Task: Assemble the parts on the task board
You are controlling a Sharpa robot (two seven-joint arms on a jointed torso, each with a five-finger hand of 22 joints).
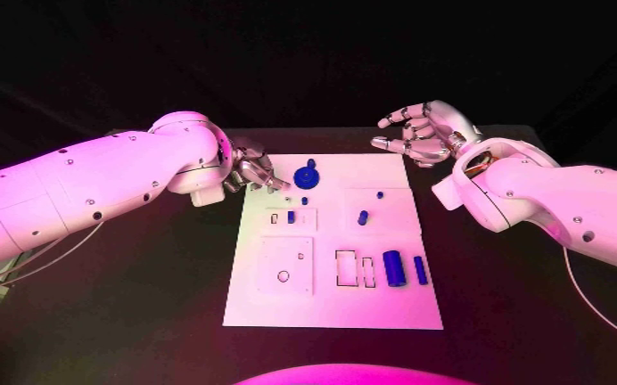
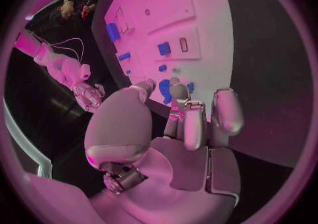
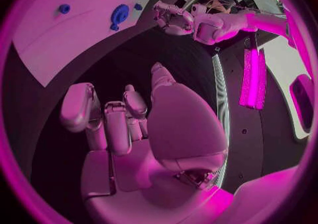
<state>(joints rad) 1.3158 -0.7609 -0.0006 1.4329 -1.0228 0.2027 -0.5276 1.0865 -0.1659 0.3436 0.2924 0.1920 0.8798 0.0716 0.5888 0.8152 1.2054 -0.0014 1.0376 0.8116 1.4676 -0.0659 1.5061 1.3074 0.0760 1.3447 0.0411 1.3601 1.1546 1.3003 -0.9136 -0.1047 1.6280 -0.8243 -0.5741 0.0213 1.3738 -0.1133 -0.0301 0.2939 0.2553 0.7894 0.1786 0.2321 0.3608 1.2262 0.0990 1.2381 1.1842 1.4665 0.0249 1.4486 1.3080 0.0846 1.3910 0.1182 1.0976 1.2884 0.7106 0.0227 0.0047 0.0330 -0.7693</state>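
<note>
Approach step, I'd say: left hand (image 1: 250, 169) empty, fingers loosely spread just beside round blue part (image 1: 306, 176), right hand (image 1: 422, 133) empty, well apart; next, pinch that part.

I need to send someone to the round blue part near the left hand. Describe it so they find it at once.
Start at the white task board in the middle of the black table and go to its far edge, the end nearest the two hands. The round blue part lies there, just beside the left hand's fingers. It is the only disc-shaped piece and the widest; the other blue parts are small pegs and cylinders lying on their sides.
</note>
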